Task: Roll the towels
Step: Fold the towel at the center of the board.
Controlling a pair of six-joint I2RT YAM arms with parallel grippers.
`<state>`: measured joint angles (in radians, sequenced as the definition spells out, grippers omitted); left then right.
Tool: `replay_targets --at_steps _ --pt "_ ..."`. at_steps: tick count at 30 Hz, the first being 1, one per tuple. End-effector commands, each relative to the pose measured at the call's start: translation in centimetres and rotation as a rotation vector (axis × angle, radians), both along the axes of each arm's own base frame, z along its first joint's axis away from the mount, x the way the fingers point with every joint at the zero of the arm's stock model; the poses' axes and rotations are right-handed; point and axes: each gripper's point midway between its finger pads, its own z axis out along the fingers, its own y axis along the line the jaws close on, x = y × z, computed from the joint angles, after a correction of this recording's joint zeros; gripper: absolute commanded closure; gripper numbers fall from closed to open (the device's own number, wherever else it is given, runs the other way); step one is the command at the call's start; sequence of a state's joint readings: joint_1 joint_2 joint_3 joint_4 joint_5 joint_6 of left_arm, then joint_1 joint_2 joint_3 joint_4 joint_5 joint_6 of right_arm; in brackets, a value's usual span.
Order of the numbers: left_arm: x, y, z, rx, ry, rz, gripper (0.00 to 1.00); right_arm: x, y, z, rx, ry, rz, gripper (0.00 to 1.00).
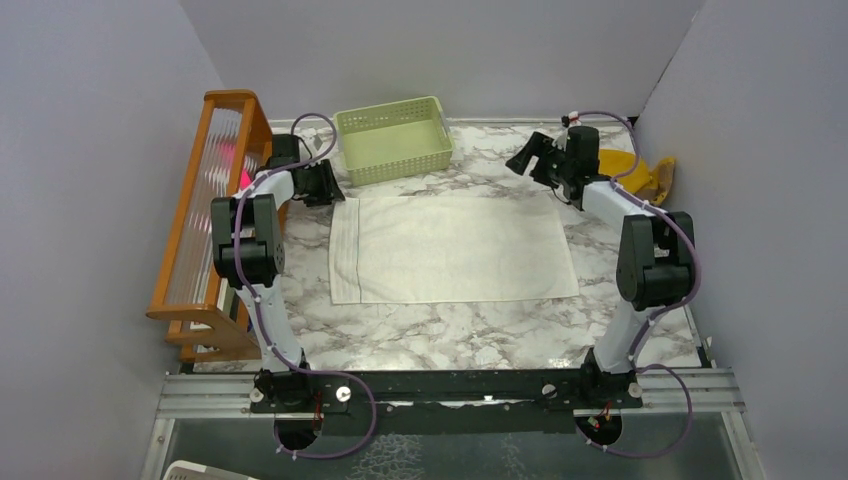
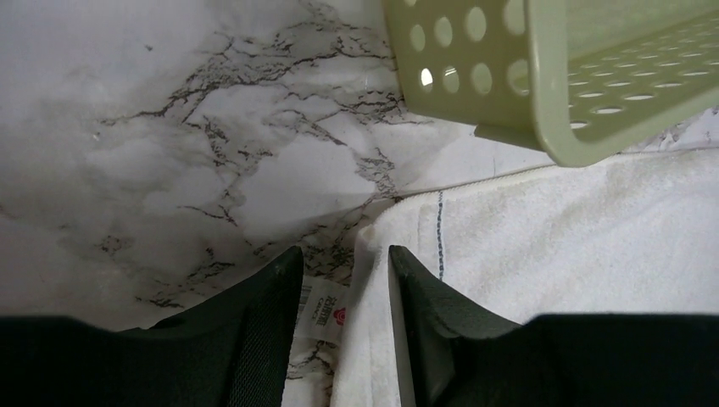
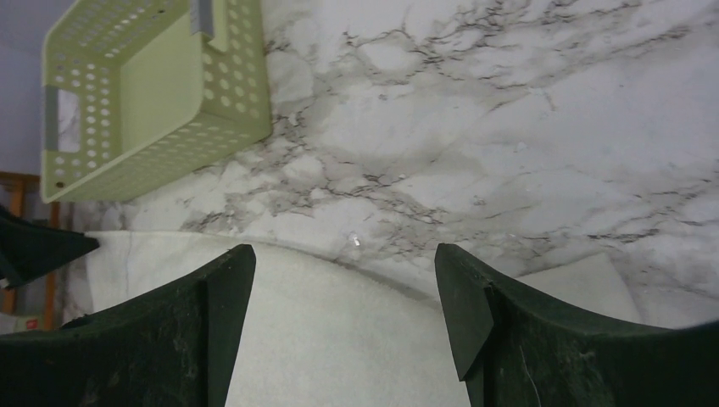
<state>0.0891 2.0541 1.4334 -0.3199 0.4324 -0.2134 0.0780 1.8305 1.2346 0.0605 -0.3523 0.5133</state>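
Note:
The cream-white towel (image 1: 450,250) lies flat and spread out on the marble table. My left gripper (image 1: 325,185) is low over its far left corner. In the left wrist view the left gripper (image 2: 341,259) straddles the towel's (image 2: 576,246) raised corner edge and its small label (image 2: 324,309). The jaws are partly apart, with marble showing between the left finger and the cloth. My right gripper (image 1: 530,160) hovers near the far right corner. In the right wrist view the right gripper (image 3: 343,254) is wide open above the towel's (image 3: 339,339) far edge. The mustard-yellow towel (image 1: 640,172) lies crumpled at the back right.
A pale green plastic basket (image 1: 400,160) stands just beyond the towel's far edge, close to my left gripper; its corner (image 2: 551,85) stops short of the cloth. A wooden rack (image 1: 215,220) runs along the left wall. Grey walls enclose the table.

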Motion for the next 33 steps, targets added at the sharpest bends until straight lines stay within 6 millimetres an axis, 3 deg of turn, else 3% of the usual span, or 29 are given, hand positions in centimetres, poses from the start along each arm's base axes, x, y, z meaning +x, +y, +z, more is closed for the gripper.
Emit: replay_targets --at_steps 1,4,5,12,22,33 --pt "2.0 -1.1 0.9 -0.029 -0.067 -0.041 0.62 1.1 -4.1 -4.3 -0.125 0.046 -0.168 0.21" --pt "2.8 -1.1 1.8 -0.032 -0.087 -0.038 0.97 1.1 -5.7 -6.3 -0.184 0.105 -0.215 0.21" --pt "2.9 -0.9 2.1 -0.022 -0.088 -0.029 1.0 0.9 -6.2 -6.7 -0.205 0.124 -0.23 0.21" --pt "2.6 1.3 2.4 0.08 -0.067 0.011 1.0 -0.9 -9.2 -9.5 -0.299 0.221 -0.293 0.22" --pt "1.8 3.2 1.0 0.126 -0.016 0.041 1.0 -1.3 -10.7 -11.8 -0.4 0.28 -0.3 0.24" --pt "1.9 2.9 0.4 0.094 -0.001 0.038 1.0 -1.2 -11.7 -13.1 -0.537 0.304 -0.252 0.33"
